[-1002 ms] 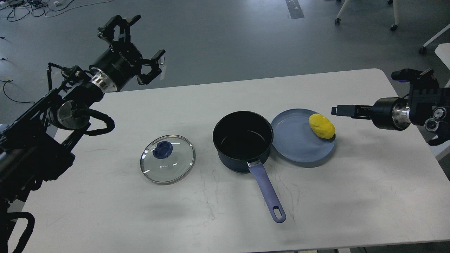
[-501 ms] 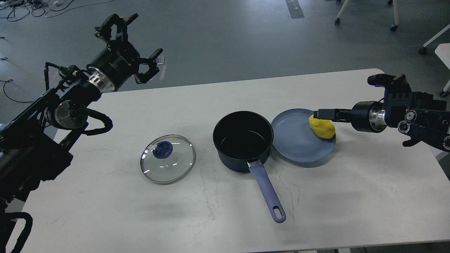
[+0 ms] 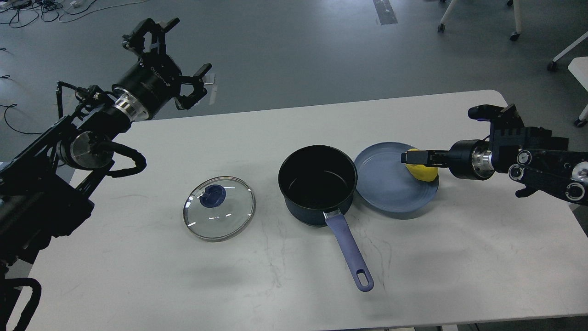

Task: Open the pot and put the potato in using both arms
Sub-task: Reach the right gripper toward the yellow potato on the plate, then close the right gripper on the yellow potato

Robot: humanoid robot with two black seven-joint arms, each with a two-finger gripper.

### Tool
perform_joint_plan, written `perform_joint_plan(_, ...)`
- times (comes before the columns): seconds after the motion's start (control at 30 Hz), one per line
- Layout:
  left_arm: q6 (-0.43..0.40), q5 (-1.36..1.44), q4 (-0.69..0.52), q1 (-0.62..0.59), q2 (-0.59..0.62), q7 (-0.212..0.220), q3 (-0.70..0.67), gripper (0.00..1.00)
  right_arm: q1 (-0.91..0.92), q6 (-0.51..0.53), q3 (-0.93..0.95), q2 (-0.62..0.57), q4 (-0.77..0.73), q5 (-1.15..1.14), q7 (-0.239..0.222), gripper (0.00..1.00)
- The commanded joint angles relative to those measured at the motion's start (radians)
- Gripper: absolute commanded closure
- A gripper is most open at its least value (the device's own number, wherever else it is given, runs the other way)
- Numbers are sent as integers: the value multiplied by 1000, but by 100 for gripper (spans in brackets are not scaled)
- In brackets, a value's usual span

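Observation:
The dark blue pot (image 3: 317,185) stands open at the table's middle, its handle (image 3: 350,253) pointing toward me. Its glass lid (image 3: 219,208) with a blue knob lies flat on the table to the left. The yellow potato (image 3: 425,172) lies on the right side of a blue plate (image 3: 388,188) just right of the pot. My right gripper (image 3: 411,157) reaches in from the right, its fingers level across the potato's top; seen side-on, they cannot be told apart. My left gripper (image 3: 193,45) is open and empty, raised beyond the table's far left edge.
The white table (image 3: 138,276) has bare surface in front and at the left. The plate touches the pot's right side. Chair legs and cables are on the grey floor beyond the table.
My right gripper has moved left from beside the plate to over the potato, now covering its top. My left arm has barely moved. Pot, lid and plate have not moved.

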Motion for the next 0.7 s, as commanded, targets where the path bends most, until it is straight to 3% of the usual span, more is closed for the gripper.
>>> perform_joint_plan(0.0,1,0,-2,-1,0,0,0,0,-2,-1,0,13,0,0,0,2)
perform_joint_plan(0.67,-1,0,-2,1,0,0,3,0,1,-1,0,50,-14,1,2,3)
